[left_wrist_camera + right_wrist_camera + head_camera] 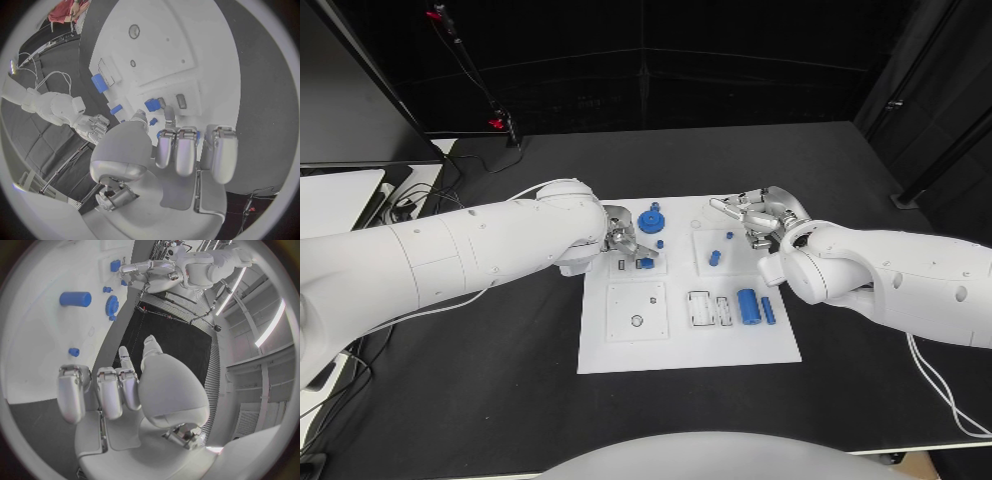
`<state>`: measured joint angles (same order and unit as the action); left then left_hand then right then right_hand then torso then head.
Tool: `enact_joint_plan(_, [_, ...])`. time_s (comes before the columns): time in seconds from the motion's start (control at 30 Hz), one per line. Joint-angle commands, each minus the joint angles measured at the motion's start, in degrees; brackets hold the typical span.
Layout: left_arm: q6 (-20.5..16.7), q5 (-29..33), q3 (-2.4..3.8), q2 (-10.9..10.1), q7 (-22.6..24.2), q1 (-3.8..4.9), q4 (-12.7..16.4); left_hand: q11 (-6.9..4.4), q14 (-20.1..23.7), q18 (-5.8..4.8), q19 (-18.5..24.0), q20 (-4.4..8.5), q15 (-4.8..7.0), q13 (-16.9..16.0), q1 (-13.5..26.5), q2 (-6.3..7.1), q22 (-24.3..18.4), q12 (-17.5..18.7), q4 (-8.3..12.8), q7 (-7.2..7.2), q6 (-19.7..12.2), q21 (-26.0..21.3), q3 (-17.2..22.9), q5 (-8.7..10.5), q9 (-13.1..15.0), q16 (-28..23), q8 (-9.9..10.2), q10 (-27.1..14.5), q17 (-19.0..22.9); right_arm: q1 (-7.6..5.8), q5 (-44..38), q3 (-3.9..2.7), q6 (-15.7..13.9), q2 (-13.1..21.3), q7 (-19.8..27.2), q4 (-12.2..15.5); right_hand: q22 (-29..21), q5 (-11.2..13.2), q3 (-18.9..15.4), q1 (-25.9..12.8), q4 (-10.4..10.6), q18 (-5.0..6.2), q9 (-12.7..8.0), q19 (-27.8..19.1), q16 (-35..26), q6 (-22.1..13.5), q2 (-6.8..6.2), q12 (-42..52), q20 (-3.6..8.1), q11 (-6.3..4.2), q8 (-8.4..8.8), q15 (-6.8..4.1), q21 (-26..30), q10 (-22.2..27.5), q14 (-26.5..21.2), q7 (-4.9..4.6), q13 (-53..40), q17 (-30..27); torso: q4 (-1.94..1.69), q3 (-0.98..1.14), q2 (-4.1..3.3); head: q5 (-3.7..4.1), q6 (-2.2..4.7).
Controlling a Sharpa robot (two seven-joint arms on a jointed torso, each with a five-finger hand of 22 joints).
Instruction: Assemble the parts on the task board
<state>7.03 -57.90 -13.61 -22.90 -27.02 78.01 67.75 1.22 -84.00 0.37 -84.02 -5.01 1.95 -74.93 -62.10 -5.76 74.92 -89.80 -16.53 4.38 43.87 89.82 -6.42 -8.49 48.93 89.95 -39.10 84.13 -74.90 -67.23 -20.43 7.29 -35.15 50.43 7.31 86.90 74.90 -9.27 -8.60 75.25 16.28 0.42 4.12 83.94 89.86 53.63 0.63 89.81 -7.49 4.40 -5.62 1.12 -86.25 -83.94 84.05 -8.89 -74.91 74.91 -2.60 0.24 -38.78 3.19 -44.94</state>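
The left robot hand [625, 243] is lowered over the far-left part of the white task board [684, 345], fingertips beside a small blue part [646, 264]; whether it grips anything I cannot tell. The right robot hand [759, 217] hovers at the board's far-right edge, fingers curled, holding nothing visible. A blue gear [651, 222] stands far on the board, a blue cylinder [749, 305] lies nearer on the right, on the white board.

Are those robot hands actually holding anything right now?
Neither seems to: the left hand hovers by a small blue part, and the right hand looks empty.

Parts [747, 305] on task board [687, 352], mid-table
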Motion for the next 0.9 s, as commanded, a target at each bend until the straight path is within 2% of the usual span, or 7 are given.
enact_joint_plan(0.03, [0.00, -0.49, 0.04, 0.46, 0.86, 0.07, -0.13, -0.30, -6.00, -0.37, -5.98, -0.06, -0.07, -15.07, -0.96, 0.00, 15.08, -0.20, -0.09, -0.24, 0.41, 0.18, -0.44, -0.74, 0.07, 0.05, -0.15, 5.87, -15.10, -0.07, -0.07, -0.02, -0.07, -0.08, 0.18, 0.10, 12.92, -0.25, -0.41, -0.01, 0.00, 0.90, -0.07, 2.51, 0.14, 0.32, 0.67, 0.19, -0.33, 0.36, -0.33, 0.40, 0.23, -6.06, 5.95, -0.04, -15.09, 15.09, 0.00, 0.00, -0.02, 0.08, 0.02])
enact_joint_plan(0.2, [-0.16, -0.49, 0.04, 0.86, 1.17, 0.07, -0.33, -0.53, -6.00, -0.37, -5.98, 0.08, 0.09, -15.07, -2.41, -0.38, 15.08, -0.20, -0.10, -0.49, 0.85, 0.18, -0.66, -2.60, 0.04, 0.05, 0.06, 5.87, -15.10, -0.07, -0.07, -0.02, -0.11, -0.11, 0.07, 0.10, 12.92, -0.31, -0.43, 0.02, -0.01, 0.90, -0.07, 2.51, 0.14, 0.33, 0.69, 0.19, -0.33, 0.36, -0.34, 0.41, 0.23, -6.06, 5.95, -0.04, -15.09, 15.09, -0.01, 0.04, -0.02, 0.08, -0.02])
enact_joint_plan(0.6, [0.03, -0.30, 0.04, 0.78, 1.58, 0.06, -0.41, -0.57, -6.00, -0.37, -5.98, 0.15, 0.15, -15.07, -1.92, -0.47, 15.08, -0.20, -0.28, -0.50, 1.13, 0.18, -1.29, -2.87, 0.07, 0.05, 0.08, 5.87, -15.10, -0.06, -0.07, -0.02, -0.08, -0.19, -0.02, -0.03, 12.92, -0.31, -0.43, 0.02, -0.01, 0.90, -0.07, 2.51, 0.14, 0.33, 0.69, 0.19, -0.33, 0.36, -0.34, 0.41, 0.23, -6.06, 5.95, -0.04, -15.09, 15.09, -0.09, 0.00, 0.00, 0.33, -0.18])
enact_joint_plan(0.9, [0.39, -0.21, 0.04, 0.93, 2.35, 0.06, -0.35, -0.57, -6.00, -0.37, -5.98, 0.16, 0.16, -15.07, -1.85, -0.50, 15.08, -0.20, -0.29, -0.50, 1.15, 0.18, -1.36, -2.88, 0.08, 0.05, 0.09, 5.87, -15.10, -0.04, -0.07, -0.02, -0.14, -0.21, -0.03, -0.10, 12.92, -0.31, -0.43, 0.02, -0.01, 0.90, -0.07, 2.51, 0.14, 0.33, 0.69, 0.19, -0.33, 0.36, -0.34, 0.41, 0.23, -6.06, 5.95, -0.04, -15.09, 15.09, -0.04, 0.02, 0.00, 0.23, -0.15])
